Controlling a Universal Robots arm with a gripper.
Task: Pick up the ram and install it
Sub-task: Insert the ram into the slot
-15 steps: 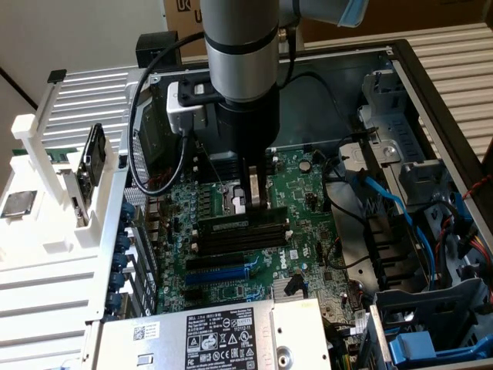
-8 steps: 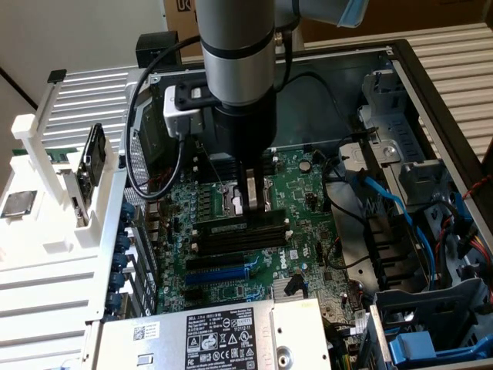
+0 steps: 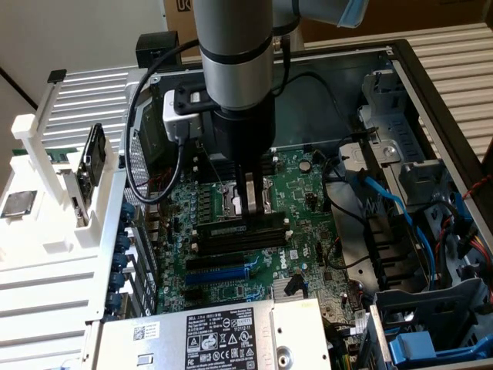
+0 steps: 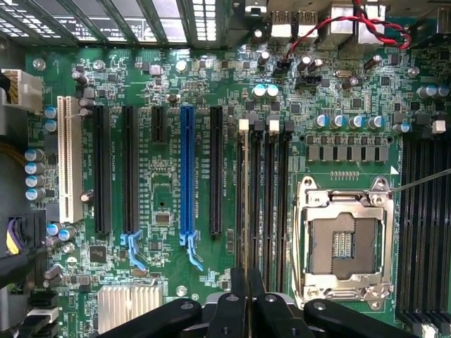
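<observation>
In the exterior view the ram [image 3: 231, 226], a long thin stick with dark chips, stands on edge along the bank of black memory slots [image 3: 237, 242] beside the processor socket. My gripper [image 3: 248, 202] comes straight down on its upper edge, with its fingers shut on the stick near its middle. The wrist view looks down along the fingers [image 4: 238, 299]. They are pinched nearly together over the memory slots [image 4: 271, 197], and the ram [image 4: 247, 236] shows edge-on as a thin line between them. Whether the stick sits fully in a slot I cannot tell.
A blue expansion slot [image 3: 219, 274] [image 4: 187, 172] and black slots lie beside the memory bank. The open processor socket [image 4: 345, 239] is close by. The power supply [image 3: 208, 335] sits at the front. Blue and black cables [image 3: 400, 208] and drive cages crowd the exterior view's right. A white rack [image 3: 46, 200] stands at its left.
</observation>
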